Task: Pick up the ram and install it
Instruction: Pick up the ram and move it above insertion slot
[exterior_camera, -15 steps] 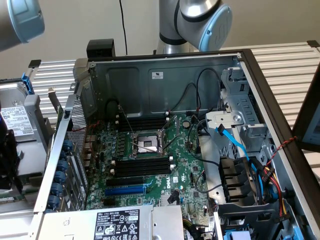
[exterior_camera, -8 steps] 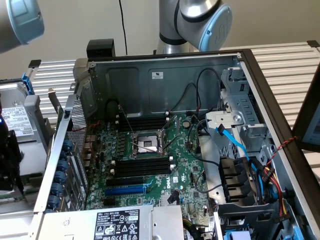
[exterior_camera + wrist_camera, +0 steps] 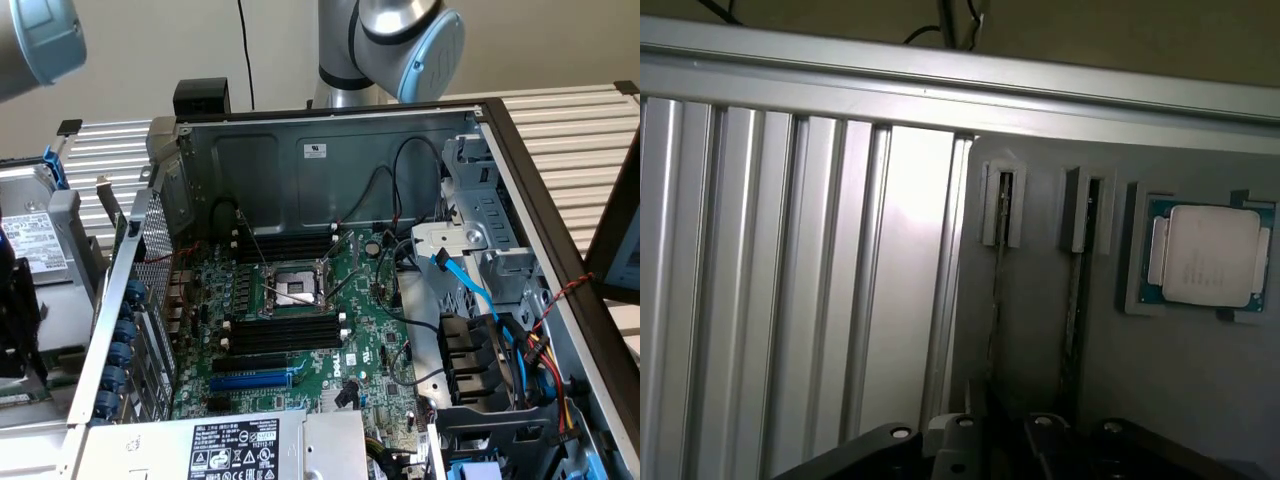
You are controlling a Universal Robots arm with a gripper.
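Observation:
In the wrist view two thin sticks stand on edge in a grey fixture (image 3: 1040, 330), each end held in a small grey bracket. I take them for ram, seen edge-on: one ram stick (image 3: 996, 290) runs straight toward my gripper (image 3: 1000, 435), the other ram stick (image 3: 1074, 300) lies just beside it. My gripper's black body sits right over the near end of the first stick; whether it touches the stick is hidden. In the exterior view the open computer case shows the green motherboard (image 3: 370, 330) with long black memory slots (image 3: 285, 330).
A processor chip (image 3: 1205, 255) rests in a pocket of the fixture beside the sticks. Ribbed aluminium table surface (image 3: 770, 280) borders the fixture. The case has a CPU socket (image 3: 290, 290), a blue slot (image 3: 250, 380), cables and a drive cage (image 3: 480, 260) on the exterior view's right.

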